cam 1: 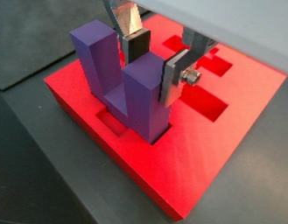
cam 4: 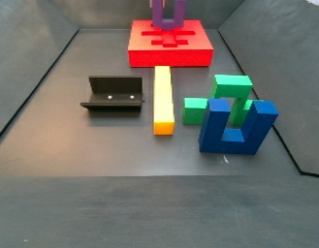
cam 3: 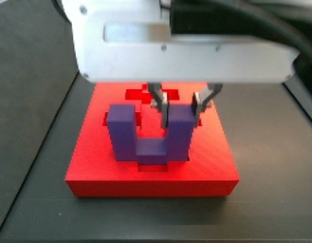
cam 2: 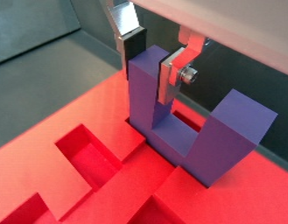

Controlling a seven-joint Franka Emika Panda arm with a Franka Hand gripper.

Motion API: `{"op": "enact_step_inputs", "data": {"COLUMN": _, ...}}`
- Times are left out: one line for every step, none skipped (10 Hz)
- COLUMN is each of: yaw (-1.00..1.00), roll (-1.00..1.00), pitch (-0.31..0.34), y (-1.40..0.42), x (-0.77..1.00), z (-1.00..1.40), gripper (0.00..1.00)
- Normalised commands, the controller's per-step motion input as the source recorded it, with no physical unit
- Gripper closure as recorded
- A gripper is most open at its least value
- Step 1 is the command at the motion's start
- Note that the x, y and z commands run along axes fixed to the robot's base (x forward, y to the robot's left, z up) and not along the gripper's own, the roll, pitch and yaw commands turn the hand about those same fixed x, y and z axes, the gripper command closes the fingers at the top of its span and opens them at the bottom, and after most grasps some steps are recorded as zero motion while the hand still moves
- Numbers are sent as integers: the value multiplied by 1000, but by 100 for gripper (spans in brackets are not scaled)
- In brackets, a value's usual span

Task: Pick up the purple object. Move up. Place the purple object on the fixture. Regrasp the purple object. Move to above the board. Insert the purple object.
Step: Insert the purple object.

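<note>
The purple object [cam 3: 152,133] is a U-shaped block standing prongs up in a cut-out of the red board [cam 3: 95,161]. My gripper [cam 3: 182,119] hangs over the board with its fingers on either side of one prong. In both wrist views the silver fingers [cam 1: 175,77] [cam 2: 172,77] lie against that prong [cam 1: 144,87] [cam 2: 146,83] with no gap showing, so the gripper is shut on it. The block's base sits down in the recess [cam 1: 116,122]. The dark fixture [cam 4: 116,95] stands empty on the floor, away from the board [cam 4: 171,53].
In a side view, a yellow bar [cam 4: 162,97] lies beside the fixture. A green stepped block [cam 4: 229,89] and a blue block [cam 4: 237,131] stand further along. Grey walls close in the floor. More cut-outs [cam 2: 87,149] show in the board.
</note>
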Motion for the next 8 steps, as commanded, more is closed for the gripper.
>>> {"op": "enact_step_inputs", "data": {"yaw": 0, "roll": 121, "pitch": 6, "y": -63, "x": 94, "z": -434, "gripper": 100}}
{"op": "enact_step_inputs", "data": {"yaw": 0, "roll": 111, "pitch": 4, "y": -74, "x": 114, "z": -431, "gripper": 100}}
{"op": "enact_step_inputs", "data": {"yaw": 0, "roll": 106, "pitch": 0, "y": -94, "x": 100, "z": -417, "gripper": 100}}
{"op": "enact_step_inputs", "data": {"yaw": 0, "roll": 59, "pitch": 0, "y": -51, "x": 29, "z": -260, "gripper": 100}}
{"op": "enact_step_inputs", "data": {"yaw": 0, "roll": 0, "pitch": -10, "y": 0, "x": 0, "z": 0, "gripper": 100}}
{"op": "enact_step_inputs", "data": {"yaw": 0, "roll": 0, "pitch": 0, "y": 0, "x": 0, "z": -31, "gripper": 100}}
{"op": "enact_step_inputs", "data": {"yaw": 0, "roll": 0, "pitch": 13, "y": 0, "x": 20, "z": 0, "gripper": 100}}
{"op": "enact_step_inputs", "data": {"yaw": 0, "roll": 0, "pitch": 0, "y": 0, "x": 0, "z": -26, "gripper": 100}}
